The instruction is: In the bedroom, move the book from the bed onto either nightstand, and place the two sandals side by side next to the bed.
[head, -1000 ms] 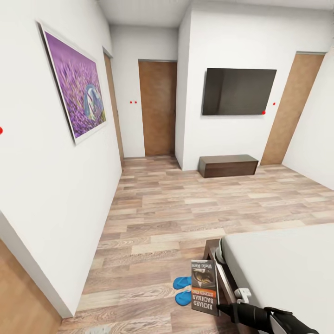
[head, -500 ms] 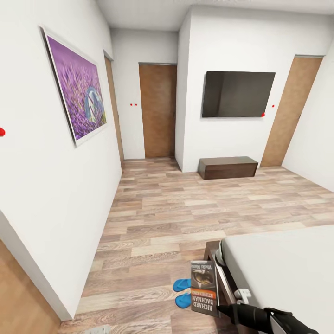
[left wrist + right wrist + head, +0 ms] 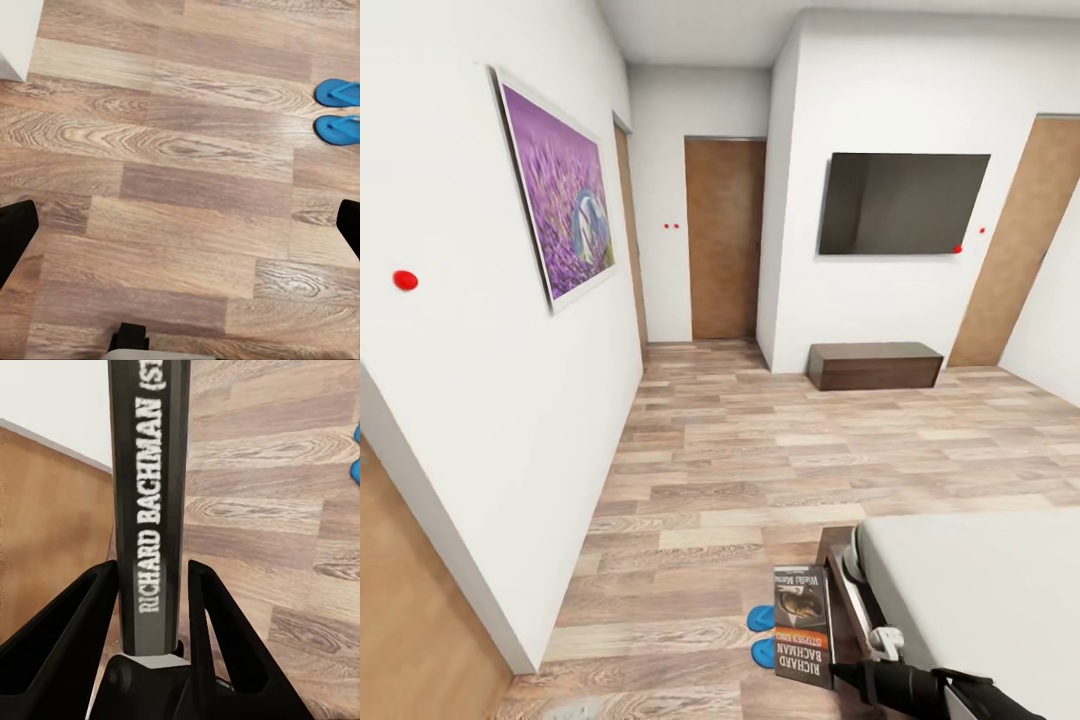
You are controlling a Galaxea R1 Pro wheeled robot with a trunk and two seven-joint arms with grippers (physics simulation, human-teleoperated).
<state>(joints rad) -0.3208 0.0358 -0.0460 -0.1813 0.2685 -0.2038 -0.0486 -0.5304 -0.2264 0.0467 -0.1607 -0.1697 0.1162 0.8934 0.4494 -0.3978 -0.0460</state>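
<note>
R gripper (image 3: pixel 154 585) holds the book (image 3: pixel 803 626) off the bed (image 3: pixel 980 600), over the floor by the bed's corner.

R fingers (image 3: pixel 82 622) closed on the book's spine, one each side; spine reads "RICHARD BACHMAN", cover w/ orange band faces the head cam. Both sandals (image 3: pixel 339 111) lie side by side on the plank floor (image 3: pixel 760 470), just beside the bed frame's corner, partly behind the book in head view. L gripper (image 3: pixel 180 232) hangs over bare floor w/ fingers wide apart, nothing betw. them; sandals near one fingertip, not touching. Long low dark cabinet (image 3: pixel 875 365) sits under the wall screen (image 3: pixel 900 203); purple picture (image 3: pixel 560 200) on the near wall.
</note>
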